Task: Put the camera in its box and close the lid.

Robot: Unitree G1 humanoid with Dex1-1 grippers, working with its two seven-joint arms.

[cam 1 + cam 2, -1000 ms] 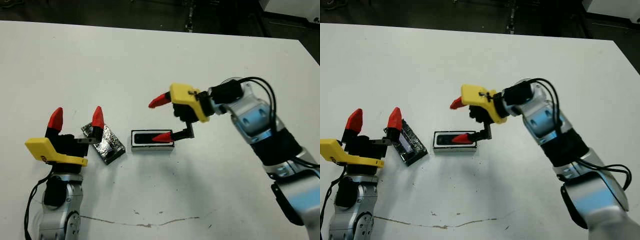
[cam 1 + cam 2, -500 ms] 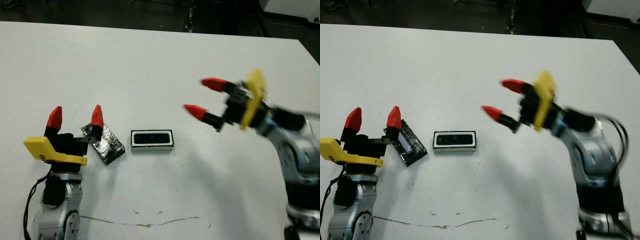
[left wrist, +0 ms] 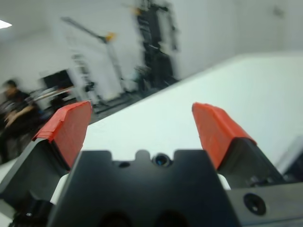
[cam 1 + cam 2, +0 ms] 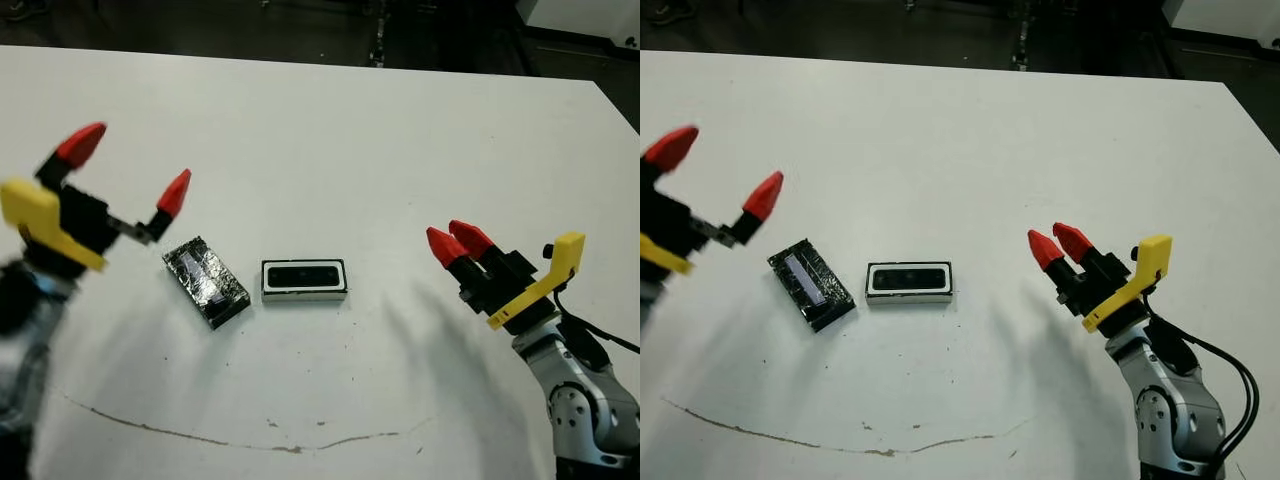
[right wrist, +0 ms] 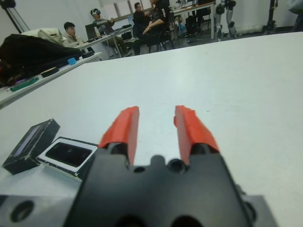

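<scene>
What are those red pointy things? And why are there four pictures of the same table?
The red points are a robot's fingertips. It has two arms, and each ends in a gripper with two fingers. The left gripper is lifted above the table with its fingers spread wide. The right gripper has its fingers close together with a small gap. Neither holds anything.

Two pictures come from the robot's head, like its two eyes looking down. The other two come from little cameras on its wrists, looking out between the fingers.

On the white table sits a small box with a black camera already lying inside it. Beside it, apart from it, lies the shiny crinkly lid, not yet on the box. Far behind the table, people sit at desks.
</scene>
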